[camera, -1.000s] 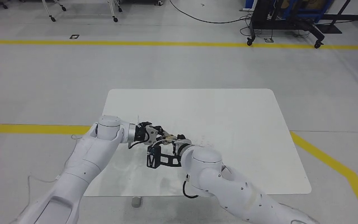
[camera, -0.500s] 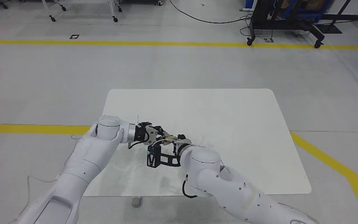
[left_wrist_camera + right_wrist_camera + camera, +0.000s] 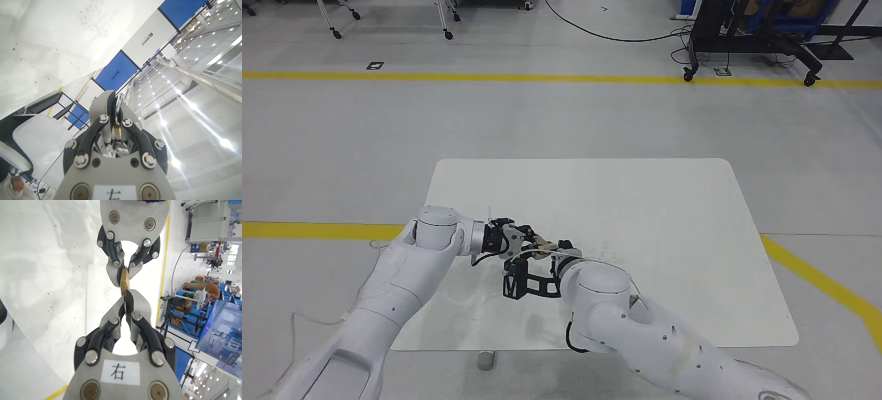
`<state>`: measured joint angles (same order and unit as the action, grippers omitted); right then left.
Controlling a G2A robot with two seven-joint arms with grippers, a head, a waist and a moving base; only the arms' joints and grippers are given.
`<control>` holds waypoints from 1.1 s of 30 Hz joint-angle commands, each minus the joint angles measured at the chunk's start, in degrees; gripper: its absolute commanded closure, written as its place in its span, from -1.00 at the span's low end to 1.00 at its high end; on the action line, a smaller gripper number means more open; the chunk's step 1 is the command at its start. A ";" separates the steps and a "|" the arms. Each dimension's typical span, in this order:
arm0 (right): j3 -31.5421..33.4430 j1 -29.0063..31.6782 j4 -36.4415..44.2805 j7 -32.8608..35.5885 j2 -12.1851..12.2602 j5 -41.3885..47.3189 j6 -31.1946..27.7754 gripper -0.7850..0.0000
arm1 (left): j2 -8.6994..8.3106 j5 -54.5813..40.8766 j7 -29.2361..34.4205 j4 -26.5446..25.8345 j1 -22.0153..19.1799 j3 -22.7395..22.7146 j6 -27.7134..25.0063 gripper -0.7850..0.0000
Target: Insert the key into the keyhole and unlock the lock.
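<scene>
A brass padlock (image 3: 125, 280) is held above the white table (image 3: 662, 220) by my left gripper (image 3: 123, 273), which is shut on it. The left wrist view shows its brass body (image 3: 117, 131) and silver shackle (image 3: 119, 103) between the left gripper's fingers (image 3: 111, 103). My right gripper (image 3: 126, 295) faces it tip to tip, shut on a thin silver key (image 3: 124, 308). The key's end meets the lock's near face; the keyhole itself is hidden. From above, the lock (image 3: 539, 243) sits between the left gripper (image 3: 514, 240) and the right gripper (image 3: 552, 248).
Both arms meet over the table's front left part. Yellow floor lines (image 3: 542, 78) run behind and beside the table, and dark equipment racks (image 3: 752, 40) stand far off at the back right.
The right arm's elbow and wrist have shifted slightly to the left. The left arm and the lock have held still.
</scene>
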<state>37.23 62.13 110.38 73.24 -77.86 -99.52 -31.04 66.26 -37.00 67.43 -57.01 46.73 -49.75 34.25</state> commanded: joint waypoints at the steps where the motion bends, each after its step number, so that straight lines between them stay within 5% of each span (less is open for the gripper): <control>1: 0.02 -0.08 -0.17 0.26 -0.10 0.24 0.26 1.00 | -0.01 -0.08 -0.11 0.08 -0.03 -0.01 -0.06 1.00; 5: 0.20 -0.22 -0.12 0.37 -0.26 0.88 0.36 0.52 | -0.02 -0.54 -0.46 0.27 0.00 -0.16 -0.02 1.00; 19: 2.08 0.82 2.10 -0.13 -0.36 2.73 -0.07 0.20 | -0.09 -1.00 -0.99 0.13 0.02 -0.15 0.18 1.00; 27: 11.20 4.93 8.15 -6.92 0.83 14.17 -1.40 0.25 | -0.12 -2.03 -1.81 0.52 -0.01 -0.67 0.26 1.00; 29: 14.89 6.75 9.83 -9.49 1.38 18.50 -2.11 0.48 | -0.13 -2.16 -1.91 0.53 -0.02 -0.72 0.27 1.00; 30: 16.73 7.68 10.34 -10.86 1.65 21.01 -2.59 0.95 | -0.13 -2.28 -1.93 0.55 0.01 -0.74 0.32 1.00; 33: 21.62 9.86 9.86 -14.03 2.36 28.93 -4.52 1.00 | -0.13 -2.63 -1.97 0.56 0.03 -0.81 0.45 1.00</control>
<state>57.07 71.40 120.71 60.11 -75.72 -73.98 -34.85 66.13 -39.50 65.46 -56.46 46.75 -50.53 34.65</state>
